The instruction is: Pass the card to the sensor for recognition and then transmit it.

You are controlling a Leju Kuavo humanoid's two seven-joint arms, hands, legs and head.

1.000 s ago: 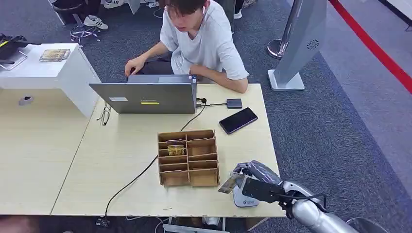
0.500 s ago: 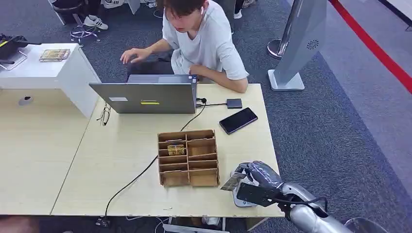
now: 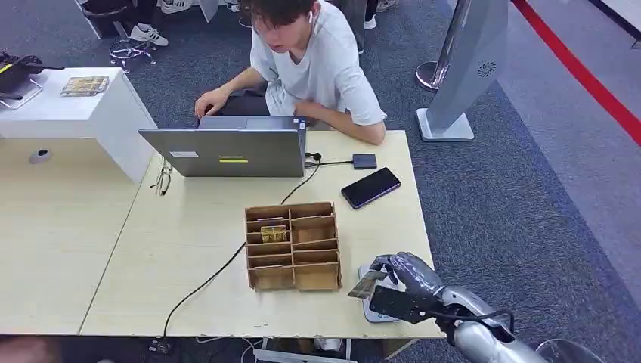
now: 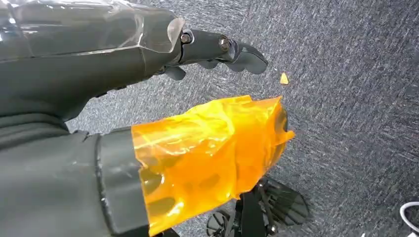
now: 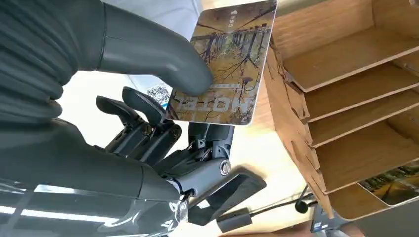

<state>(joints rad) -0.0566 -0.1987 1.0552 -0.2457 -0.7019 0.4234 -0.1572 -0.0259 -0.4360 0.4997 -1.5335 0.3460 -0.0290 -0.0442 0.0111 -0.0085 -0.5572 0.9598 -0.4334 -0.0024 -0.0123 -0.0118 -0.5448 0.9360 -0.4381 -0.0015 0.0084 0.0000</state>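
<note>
Lower right of the head view, past the laptop (image 3: pixel 227 151) at upper centre and the wooden divider box (image 3: pixel 292 246) mid-frame: your right hand (image 3: pixel 408 283) pinches the card (image 3: pixel 366 284) at the table's near edge. The card sits tilted, just beside the box's lower right corner, over the white sensor (image 3: pixel 376 306), whose body is mostly hidden by the hand. Whether card and sensor touch, you cannot tell.

Right wrist view: thumb (image 5: pixel 163 59) presses on the printed face of the card (image 5: pixel 222 64), fingers (image 5: pixel 143 111) underneath. Grip is near one short end; most of the card sticks out free.

Judgement: thin, stiff, light plastic with a glossy face, so likely to slip or pivot in a pinch. Hold it flat-on, thumb well onto the face, and avoid knocking the free end against the box wall.

Left hand (image 4: pixel 217 49) hangs over grey carpet (image 4: pixel 346 98), fingers extended, nothing visible in them.
</note>
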